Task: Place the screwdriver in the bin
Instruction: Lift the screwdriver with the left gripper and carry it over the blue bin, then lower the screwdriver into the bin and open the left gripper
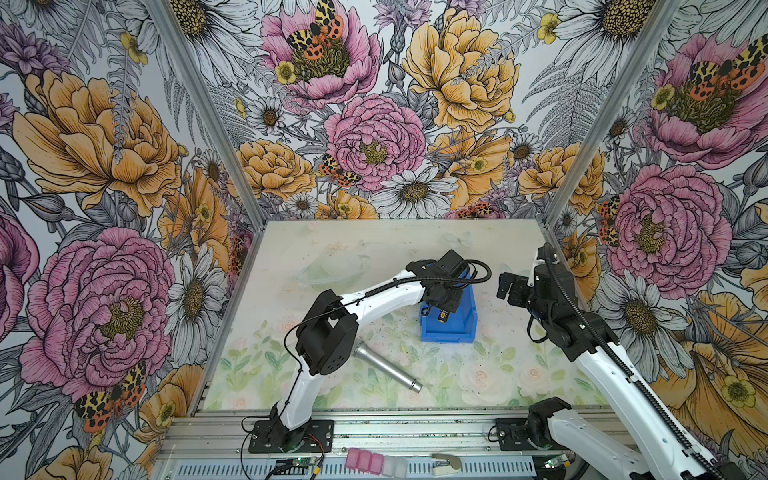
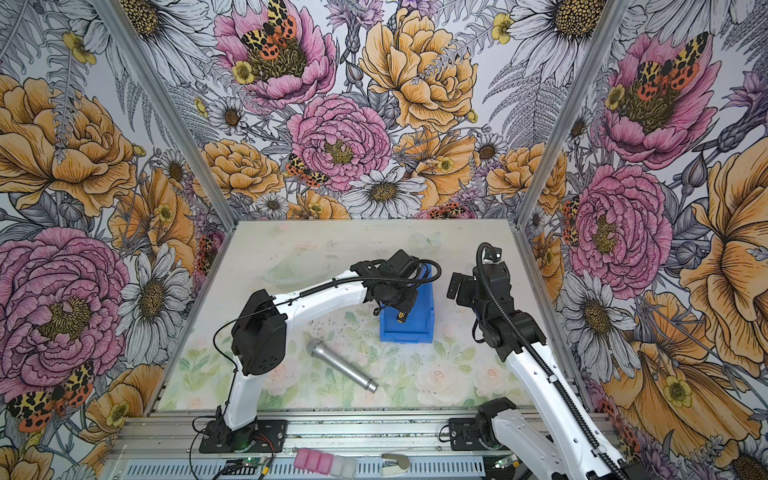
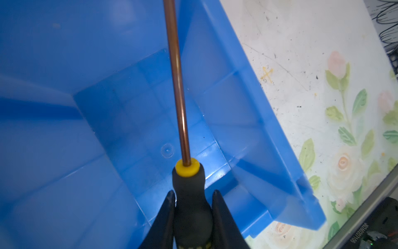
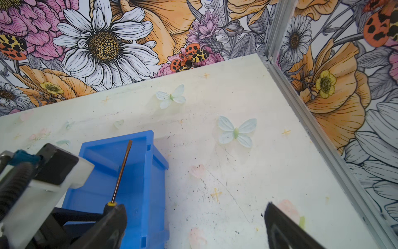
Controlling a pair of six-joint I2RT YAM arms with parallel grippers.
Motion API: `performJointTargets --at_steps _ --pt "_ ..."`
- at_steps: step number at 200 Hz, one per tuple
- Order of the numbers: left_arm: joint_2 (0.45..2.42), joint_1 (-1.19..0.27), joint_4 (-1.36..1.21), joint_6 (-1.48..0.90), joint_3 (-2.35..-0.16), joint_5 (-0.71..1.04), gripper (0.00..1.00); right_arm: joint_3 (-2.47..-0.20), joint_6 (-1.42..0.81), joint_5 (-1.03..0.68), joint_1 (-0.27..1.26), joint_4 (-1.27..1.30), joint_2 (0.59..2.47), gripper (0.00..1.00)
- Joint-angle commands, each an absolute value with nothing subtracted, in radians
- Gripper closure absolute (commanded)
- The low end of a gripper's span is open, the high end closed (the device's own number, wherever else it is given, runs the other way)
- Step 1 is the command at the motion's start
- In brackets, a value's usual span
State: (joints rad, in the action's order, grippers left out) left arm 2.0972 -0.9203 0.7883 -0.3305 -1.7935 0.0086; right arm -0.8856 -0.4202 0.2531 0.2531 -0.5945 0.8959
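- The left claw (image 3: 193,194) is clenched on the black handle of the screwdriver (image 3: 183,129), one finger on each side of the grip. The yellow collar and the thin coppery shaft stick out past the fingertips.
- The screwdriver hangs in that grasp over the open top of the blue bin (image 3: 237,103). Its shaft runs out above the bin floor and points at the far wall.
- In the right wrist view the flat tip of the screwdriver (image 4: 121,172) shows against the far end of the bin (image 4: 146,179). I cannot tell whether it touches the plastic there.
- In both top views the left arm reaches across the middle, and its claw (image 1: 444,309) (image 2: 401,309) covers most of the bin's far half. Only the yellow-dotted handle end of the screwdriver (image 1: 443,318) (image 2: 400,318) peeks out below the claw, above the bin's inside.
- The bin (image 1: 446,334) (image 2: 406,334) stands on the table (image 1: 374,249) right of centre, with its lowered lip facing the near edge.
- The right claw (image 4: 195,205) is released, its two dark fingers spread wide with nothing but bare table and part of the bin showing between them. In a top view it (image 1: 505,286) hovers just right of the bin, apart from it.
- A silver microphone (image 1: 388,370) (image 2: 343,365) lies flat on the table, near and left of the bin and well apart from it. Its mesh head points far-left.
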Motion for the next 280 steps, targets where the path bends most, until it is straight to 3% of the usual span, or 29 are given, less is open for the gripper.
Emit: performJointTargets --at_steps 1,56,186,232,261,280 --pt "2.090 -0.926 0.796 -0.340 -1.808 -0.017 1.00 -0.876 -0.402 0.258 0.239 -0.607 0.886 0.00" --pt "2.106 -0.928 0.793 -0.347 -1.769 -0.029 1.00 -0.867 -0.402 0.246 0.227 -0.606 0.894 0.01" --pt "2.192 -0.941 0.786 -0.335 -1.805 -0.073 0.97 -0.851 -0.441 0.411 0.211 -0.606 0.836 0.01" --pt "2.167 -0.941 0.785 -0.329 -1.819 -0.066 0.66 -0.865 -0.448 0.411 0.202 -0.604 0.841 0.00" --pt "2.121 -0.946 0.786 -0.318 -1.826 -0.051 0.54 -0.862 -0.460 0.413 0.201 -0.604 0.833 0.00" --pt "2.079 -0.949 0.785 -0.317 -1.822 -0.046 0.52 -0.863 -0.466 0.413 0.198 -0.604 0.833 0.01"
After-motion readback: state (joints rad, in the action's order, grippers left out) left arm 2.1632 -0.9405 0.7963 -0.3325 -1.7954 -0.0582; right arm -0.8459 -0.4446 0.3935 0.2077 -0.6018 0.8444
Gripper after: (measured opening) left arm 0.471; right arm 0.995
